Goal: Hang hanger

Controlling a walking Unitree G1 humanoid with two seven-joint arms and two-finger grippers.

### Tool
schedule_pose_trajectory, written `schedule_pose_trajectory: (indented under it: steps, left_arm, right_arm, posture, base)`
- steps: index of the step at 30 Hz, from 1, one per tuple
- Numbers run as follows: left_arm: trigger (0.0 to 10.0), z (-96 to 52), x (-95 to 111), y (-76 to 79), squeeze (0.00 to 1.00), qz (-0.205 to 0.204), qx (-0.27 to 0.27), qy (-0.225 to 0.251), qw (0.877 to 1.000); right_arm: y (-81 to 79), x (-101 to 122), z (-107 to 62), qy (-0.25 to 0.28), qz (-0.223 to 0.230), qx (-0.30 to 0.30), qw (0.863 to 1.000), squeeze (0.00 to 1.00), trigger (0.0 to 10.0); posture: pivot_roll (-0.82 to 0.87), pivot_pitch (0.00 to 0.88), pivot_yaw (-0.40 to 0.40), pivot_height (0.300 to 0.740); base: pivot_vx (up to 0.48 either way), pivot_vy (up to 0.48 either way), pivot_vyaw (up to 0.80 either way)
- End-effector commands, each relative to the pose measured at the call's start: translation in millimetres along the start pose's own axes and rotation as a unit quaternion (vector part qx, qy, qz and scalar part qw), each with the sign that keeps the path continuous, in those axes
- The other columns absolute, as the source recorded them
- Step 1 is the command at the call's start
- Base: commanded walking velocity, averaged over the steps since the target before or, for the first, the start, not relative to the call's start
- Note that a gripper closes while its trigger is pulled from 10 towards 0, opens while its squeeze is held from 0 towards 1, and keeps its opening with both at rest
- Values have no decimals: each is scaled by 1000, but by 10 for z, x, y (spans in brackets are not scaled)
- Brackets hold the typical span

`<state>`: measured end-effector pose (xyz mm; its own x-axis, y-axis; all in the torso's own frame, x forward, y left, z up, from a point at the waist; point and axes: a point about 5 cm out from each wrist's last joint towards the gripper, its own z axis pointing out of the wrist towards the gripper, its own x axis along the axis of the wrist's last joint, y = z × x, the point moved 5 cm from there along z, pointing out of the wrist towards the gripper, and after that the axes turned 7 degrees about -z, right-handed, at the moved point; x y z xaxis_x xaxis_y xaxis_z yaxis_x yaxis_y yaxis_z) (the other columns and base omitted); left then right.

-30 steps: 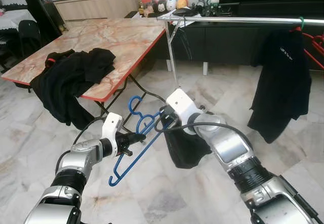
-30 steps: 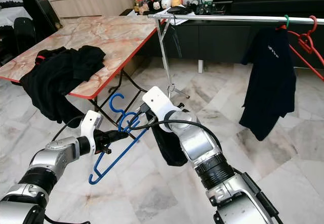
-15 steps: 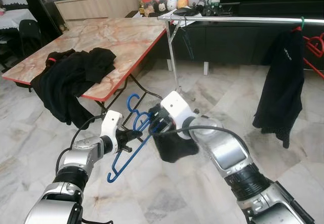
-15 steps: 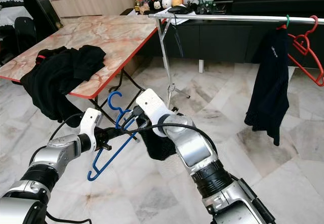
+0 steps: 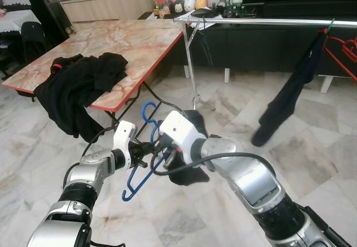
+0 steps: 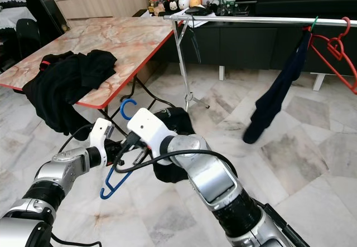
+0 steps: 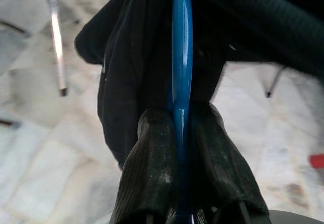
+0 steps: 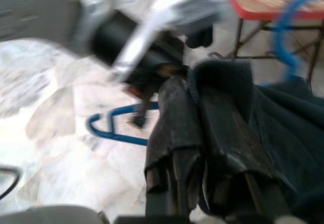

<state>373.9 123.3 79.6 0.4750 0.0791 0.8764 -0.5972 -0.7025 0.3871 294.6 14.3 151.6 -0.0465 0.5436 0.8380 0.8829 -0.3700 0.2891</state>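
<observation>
A blue plastic hanger (image 5: 135,183) is held high above the floor, its hook (image 5: 146,111) pointing up. My left gripper (image 5: 147,151) is shut on it; in the left wrist view both fingers (image 7: 152,173) clamp the blue bar (image 7: 181,77). My right gripper (image 8: 195,90) is shut on a black garment (image 5: 188,174), whose edge (image 8: 223,72) folds over one finger. The right wrist (image 5: 177,133) sits directly against the hanger and the left gripper, and the cloth bunches behind the bar (image 7: 126,82).
A marble table with a red edge (image 5: 120,99) stands at the left and carries a heap of black clothes (image 5: 78,82). A metal clothes rail (image 5: 256,21) spans the back, holding a hanging black garment (image 5: 284,99) and a red hanger (image 5: 346,49). Marble floor lies below.
My right gripper has carried the black garment leftwards up against the blue hanger and the left gripper. The garment on the rail has swung and now looks narrow.
</observation>
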Motion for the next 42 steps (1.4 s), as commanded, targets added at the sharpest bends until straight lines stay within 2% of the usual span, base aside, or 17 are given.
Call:
schedule_pose_trajectory:
  steps: [1,7,13,22,26,31,33,36,39,42]
  left_arm:
    - [10000,-35,117,84,0,-10,-37,22,999]
    - [10000,-93,99,225,0,-23,-96,14,995]
    - [10000,-99,106,248,0,-22,-101,15,995]
    - [10000,-119,118,264,0,-24,-101,16,994]
    - [10000,-98,156,282,0,-28,-105,22,994]
    - [10000,-104,147,257,0,-28,-97,21,995]
    - [10000,-108,143,261,0,-28,-97,20,995]
    - [10000,-117,125,263,0,-30,-97,17,995]
    - [10000,-119,108,266,0,-31,-98,16,995]
    - [10000,-119,110,263,0,-31,-96,17,995]
  right_arm:
    - [-304,169,-12,37,-37,70,996,0,10000]
    - [-478,208,-55,54,-84,117,988,0,10000]
    - [-600,216,-101,62,-109,152,980,0,10000]
    - [-624,202,-119,63,-119,160,978,0,10000]
    - [-794,126,-180,63,-145,206,966,0,10000]
    - [-857,123,-225,68,-158,227,959,0,10000]
    - [-774,66,-191,52,-162,205,964,0,10000]
    - [-516,-69,-113,12,-159,146,976,0,10000]
    - [-287,-184,-86,-18,-154,101,983,0,10000]
    - [-241,-208,-87,-24,-152,93,984,0,10000]
  posture:
    - [-148,6,219,740]
    - [-149,7,221,740]
    - [-147,9,222,740]
    - [-147,8,222,740]
    - [-147,11,225,740]
    - [-147,11,225,740]
    - [-144,12,226,740]
    - [-144,12,226,740]
    - [-148,13,228,740]
    - [-146,12,227,740]
  base:
    - [0,0,0]
    - [0,0,0]
    - [0,0,0]
    - [0,0,0]
    - [0,0,0]
    - [0,0,0]
    - [0,0,0]
    - [0,0,0]
    - [0,0,0]
    - [0,0,0]
